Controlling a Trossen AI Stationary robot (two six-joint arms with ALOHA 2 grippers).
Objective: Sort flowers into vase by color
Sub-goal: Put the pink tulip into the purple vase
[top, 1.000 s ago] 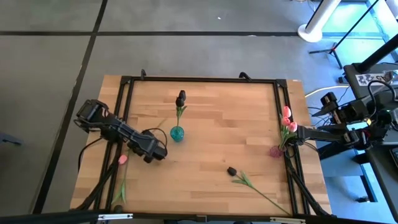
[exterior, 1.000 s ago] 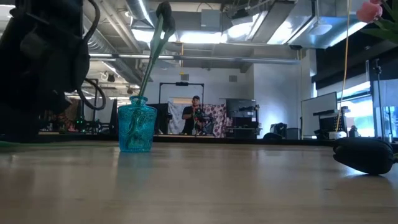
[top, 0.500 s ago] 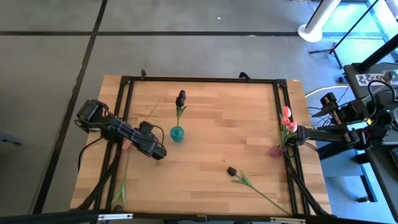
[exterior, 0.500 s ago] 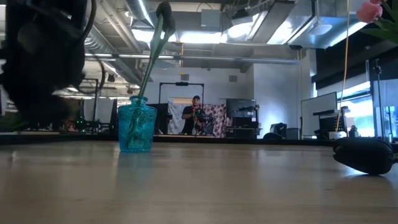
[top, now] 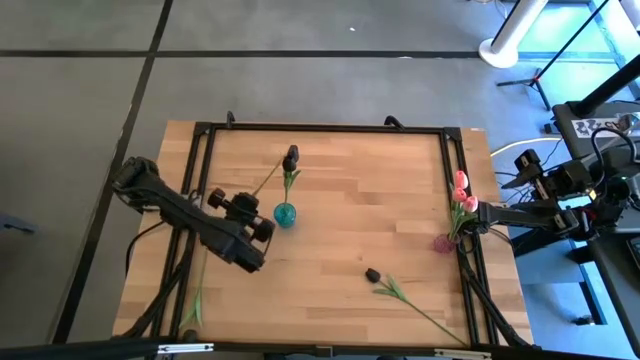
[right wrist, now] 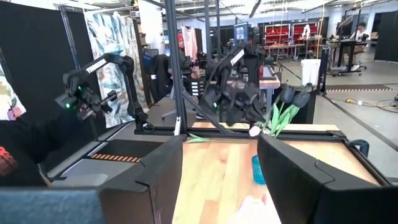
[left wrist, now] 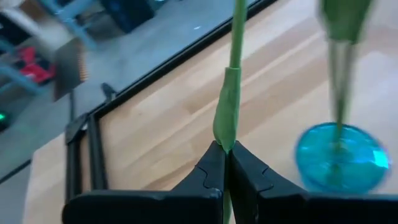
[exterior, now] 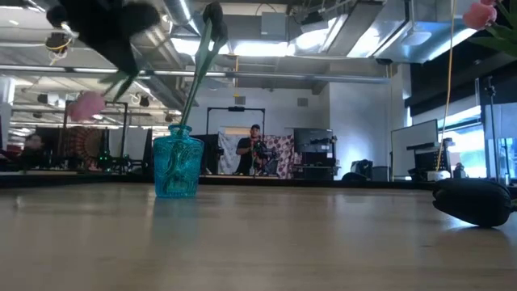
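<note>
My left gripper (left wrist: 225, 152), raised over the table's left half (top: 255, 205), is shut on the green stem of a pink tulip. Its pink head (exterior: 85, 105) hangs in the air left of the teal vase (top: 285, 214). That vase holds black tulips (top: 291, 158) that lean on its rim. Another black tulip (top: 372, 274) lies flat near the front edge. At the right edge, a pink vase (top: 443, 243) holds pink tulips (top: 460, 190). My right gripper (top: 470, 214) waits open beside them. My left gripper pinches the pink tulip's thin stem (left wrist: 227, 134) between its two fingertips. The fingers slant down toward the far side and lie across the stem. The flower is lifted clear of the table; one length of stem (top: 268, 178) sticks out toward the far edge, and the head hangs lower.
A black metal frame (top: 320, 127) borders the wooden table. A green stem (top: 195, 300) lies by the near left corner. The lying black tulip's stem (top: 430, 320) runs toward the near right corner. Bare wood lies between the two vases.
My left gripper has risen from the table and moved toward the teal vase, rolling its wrist. The pink tulip has come up with it: its head, which lay on the table near the left edge, now hangs clear, and the stem's free end has swung toward the far edge.
</note>
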